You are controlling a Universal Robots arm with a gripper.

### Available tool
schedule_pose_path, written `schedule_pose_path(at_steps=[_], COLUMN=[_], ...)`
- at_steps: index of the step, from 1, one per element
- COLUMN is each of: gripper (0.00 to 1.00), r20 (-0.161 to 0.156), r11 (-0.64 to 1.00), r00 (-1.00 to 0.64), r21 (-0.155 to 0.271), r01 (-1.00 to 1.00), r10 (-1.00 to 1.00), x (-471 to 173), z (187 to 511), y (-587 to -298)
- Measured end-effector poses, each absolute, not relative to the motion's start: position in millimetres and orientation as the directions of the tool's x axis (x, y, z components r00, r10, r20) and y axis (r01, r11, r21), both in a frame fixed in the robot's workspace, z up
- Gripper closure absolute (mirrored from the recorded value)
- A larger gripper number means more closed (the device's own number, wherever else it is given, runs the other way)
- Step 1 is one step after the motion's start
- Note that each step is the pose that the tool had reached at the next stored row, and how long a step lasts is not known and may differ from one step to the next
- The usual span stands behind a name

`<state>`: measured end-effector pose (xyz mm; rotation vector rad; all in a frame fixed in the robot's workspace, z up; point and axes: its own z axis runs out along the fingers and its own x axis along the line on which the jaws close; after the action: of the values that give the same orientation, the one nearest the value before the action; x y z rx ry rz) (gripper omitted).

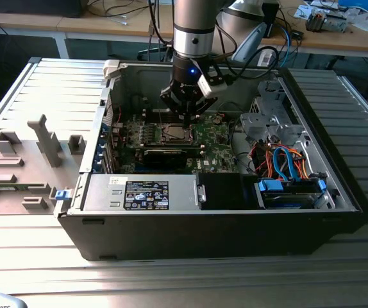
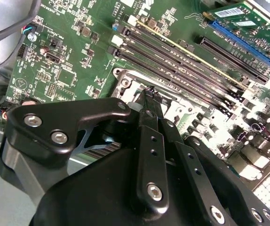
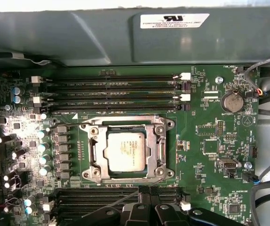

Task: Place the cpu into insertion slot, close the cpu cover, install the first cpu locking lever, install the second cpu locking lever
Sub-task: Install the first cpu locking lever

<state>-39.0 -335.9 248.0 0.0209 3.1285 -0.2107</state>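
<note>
The cpu (image 3: pixel 124 150), a square chip with a silver-grey top, sits in the insertion slot (image 3: pixel 125 124) on the green motherboard (image 3: pixel 210 146). The cpu cover (image 3: pixel 95 151), a silvery frame, lies flat around the chip. A thin metal lever rod (image 3: pixel 130 195) slants away from the socket's corner towards my fingertips. My gripper (image 3: pixel 149 190) is shut, its black fingers (image 2: pixel 144 141) pressed together, with the tips at the socket's edge (image 2: pixel 125 84). In the exterior view the gripper (image 1: pixel 188 115) hangs inside the open computer case, just above the socket (image 1: pixel 174 133).
Long black memory slots (image 3: pixel 111 92) run beside the socket, and more slots (image 3: pixel 102 197) lie on its other side. A row of capacitors (image 3: pixel 43 150) stands close by. The case wall (image 3: pixel 125 42) rises behind the board. Drive cages and coloured cables (image 1: pixel 280 160) fill the case's right in the exterior view.
</note>
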Motion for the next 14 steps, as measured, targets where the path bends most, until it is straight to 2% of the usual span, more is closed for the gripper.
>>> schedule_pose_path(at_steps=[14], gripper=[0.89], r20=[-0.007], r11=[0.991], r00=[-1.0], r21=[-0.134], r01=[-0.018], r10=[-0.019], x=[-39.0], z=[248.0], y=[-335.9])
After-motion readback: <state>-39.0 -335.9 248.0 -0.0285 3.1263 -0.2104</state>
